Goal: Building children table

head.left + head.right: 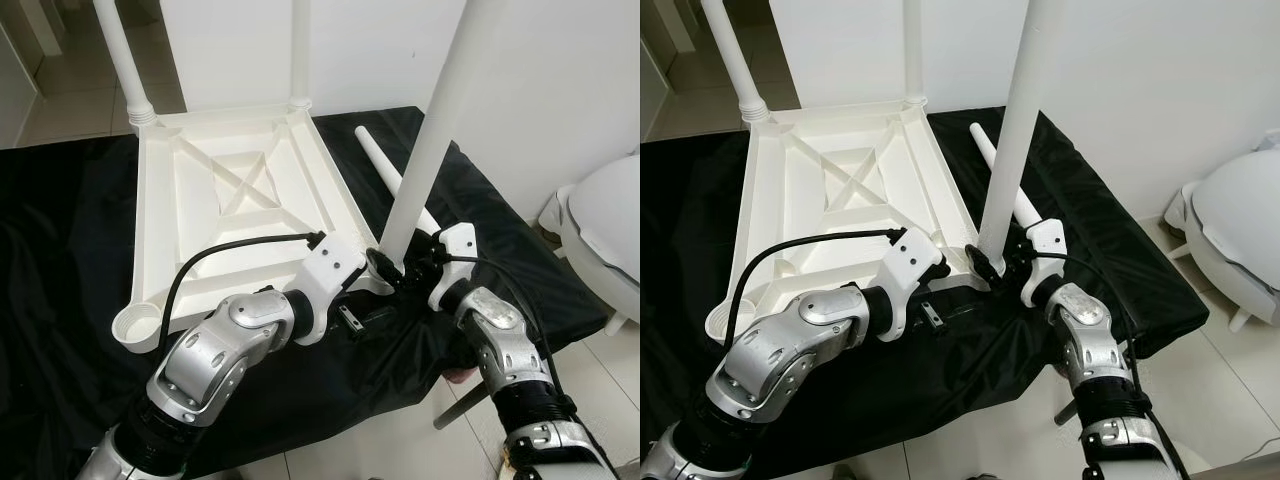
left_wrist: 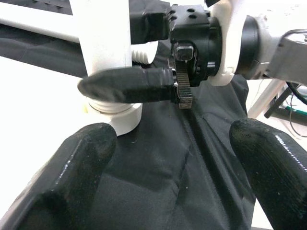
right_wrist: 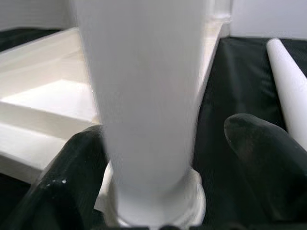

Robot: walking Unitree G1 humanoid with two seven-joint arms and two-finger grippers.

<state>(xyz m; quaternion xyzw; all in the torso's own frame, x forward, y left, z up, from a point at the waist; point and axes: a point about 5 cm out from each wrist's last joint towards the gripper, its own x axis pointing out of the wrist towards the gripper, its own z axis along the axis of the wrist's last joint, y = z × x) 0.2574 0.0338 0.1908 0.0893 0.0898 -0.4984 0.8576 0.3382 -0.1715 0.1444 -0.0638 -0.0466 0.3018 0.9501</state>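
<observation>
The white plastic table [image 1: 152, 230] lies upside down on a black cloth [image 1: 60, 260]. Two legs [image 1: 125, 60] [image 1: 300, 50] stand in its far corners. A third leg [image 1: 430, 130] stands upright in the near right corner socket [image 2: 112, 108]. My right gripper [image 1: 392, 268] is open astride that leg's base: one finger [image 3: 76, 177] rests against it, the other finger [image 3: 259, 153] stands a little off. My left gripper [image 2: 172, 143] is open over the cloth just in front of this corner, pointing at the leg and the right gripper. A fourth leg [image 1: 385, 165] lies loose on the cloth.
The near left corner socket [image 1: 137, 327] holds no leg. A white rounded object [image 1: 605, 240] stands on the tiled floor to the right. The cloth's front edge drops off just beneath my arms. A white wall [image 1: 560, 80] rises behind.
</observation>
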